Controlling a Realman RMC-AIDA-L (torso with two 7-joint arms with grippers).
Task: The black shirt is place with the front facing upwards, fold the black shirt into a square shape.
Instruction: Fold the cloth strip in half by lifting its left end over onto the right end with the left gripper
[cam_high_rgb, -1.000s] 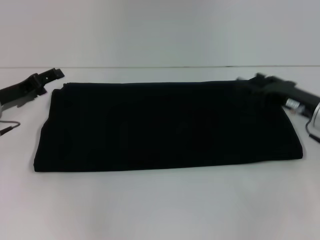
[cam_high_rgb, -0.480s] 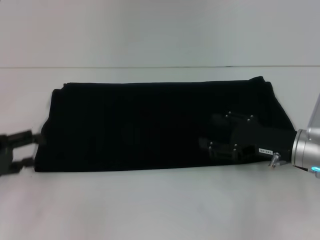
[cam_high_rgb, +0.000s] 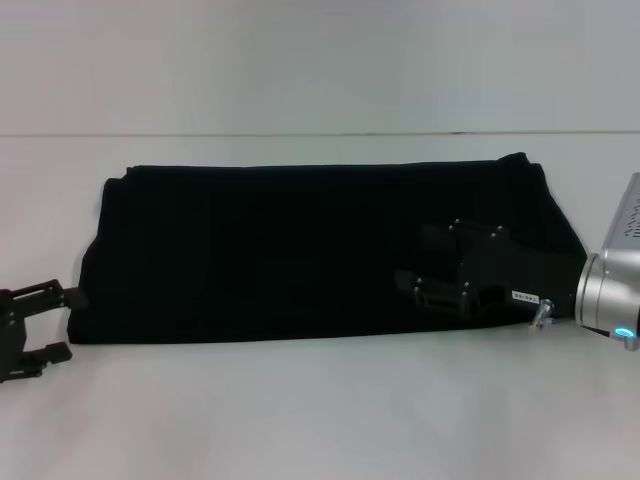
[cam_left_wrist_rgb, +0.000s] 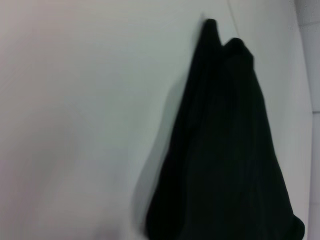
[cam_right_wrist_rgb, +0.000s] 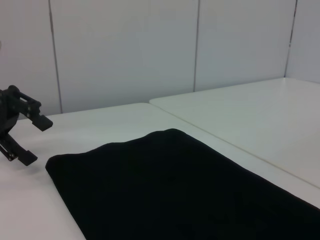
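The black shirt (cam_high_rgb: 300, 250) lies on the white table (cam_high_rgb: 320, 410) folded into a wide flat rectangle; no lettering or neck label shows. My left gripper (cam_high_rgb: 66, 322) is open, just off the shirt's front left corner, fingers pointing at it. My right gripper (cam_high_rgb: 412, 262) is open, low over the shirt's front right part, fingers pointing left. The left wrist view shows the shirt (cam_left_wrist_rgb: 225, 150) running away along the table. The right wrist view shows the shirt (cam_right_wrist_rgb: 175, 190) close below, with the left gripper (cam_right_wrist_rgb: 22, 132) at its far end.
The white table stretches around the shirt, with bare surface in front of it and to both sides. A seam (cam_high_rgb: 320, 133) crosses the table behind the shirt. Pale wall panels (cam_right_wrist_rgb: 125, 50) stand beyond the table.
Both grippers have come from the shirt's back corners to its front: the left beside the front left corner, the right over the front right part. The shirt has kept its shape.
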